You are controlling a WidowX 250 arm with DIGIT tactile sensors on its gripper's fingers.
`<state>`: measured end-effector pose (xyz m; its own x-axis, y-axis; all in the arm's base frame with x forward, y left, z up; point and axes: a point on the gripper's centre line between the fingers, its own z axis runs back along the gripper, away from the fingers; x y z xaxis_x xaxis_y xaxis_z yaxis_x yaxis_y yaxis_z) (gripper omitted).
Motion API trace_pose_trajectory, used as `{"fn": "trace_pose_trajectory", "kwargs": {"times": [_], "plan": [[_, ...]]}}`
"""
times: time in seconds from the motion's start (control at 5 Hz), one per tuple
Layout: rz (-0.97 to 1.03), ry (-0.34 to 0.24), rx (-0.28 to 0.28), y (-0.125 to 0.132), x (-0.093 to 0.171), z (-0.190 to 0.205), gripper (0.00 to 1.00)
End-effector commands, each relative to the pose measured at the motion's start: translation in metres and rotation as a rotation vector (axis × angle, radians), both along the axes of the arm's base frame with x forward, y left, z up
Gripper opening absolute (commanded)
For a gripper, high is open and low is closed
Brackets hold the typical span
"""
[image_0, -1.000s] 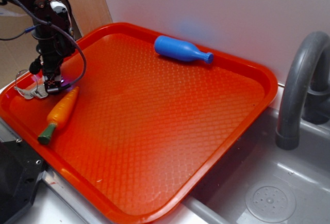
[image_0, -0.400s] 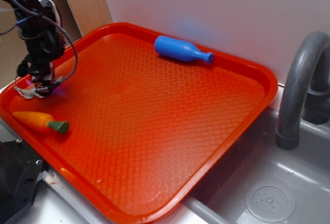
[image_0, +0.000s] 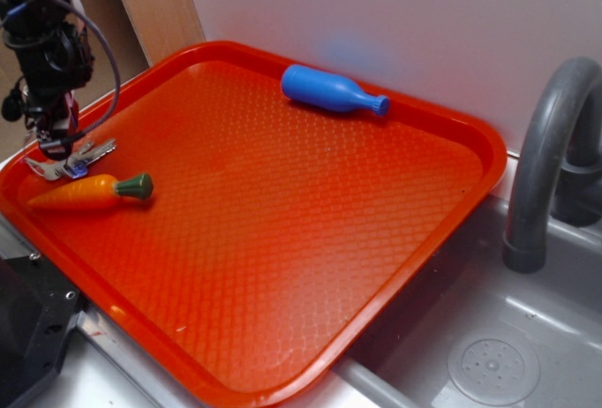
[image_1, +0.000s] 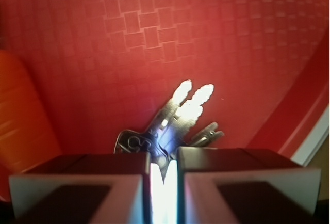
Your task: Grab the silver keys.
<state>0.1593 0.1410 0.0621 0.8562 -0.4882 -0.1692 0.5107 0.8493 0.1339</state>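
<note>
Silver keys lying below closed end effector fingers, blades fanning forward over red tray.

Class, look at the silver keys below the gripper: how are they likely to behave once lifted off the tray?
The silver keys are separate flat blades fanned out, so they will probably dangle and swing loosely. Their shiny metal looks smooth, so they could slip from the gripper, whose jaws stand shut above them. Being thin and small, they seem light.

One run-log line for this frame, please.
gripper: shut above silver keys | keys: on tray, left corner | carrot: lying beside keys | blue bottle: far edge, untouched
</note>
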Motion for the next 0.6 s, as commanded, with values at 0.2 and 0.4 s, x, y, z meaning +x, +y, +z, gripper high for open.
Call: {"fn": "trace_pose_trajectory", "kwargs": {"times": [0.2,0.4], "plan": [[0.018,-0.018,-0.059,0.017,-0.010,0.036,0.00],[-0.006,-0.041,-0.071,0.016,-0.008,0.031,1.00]]}}
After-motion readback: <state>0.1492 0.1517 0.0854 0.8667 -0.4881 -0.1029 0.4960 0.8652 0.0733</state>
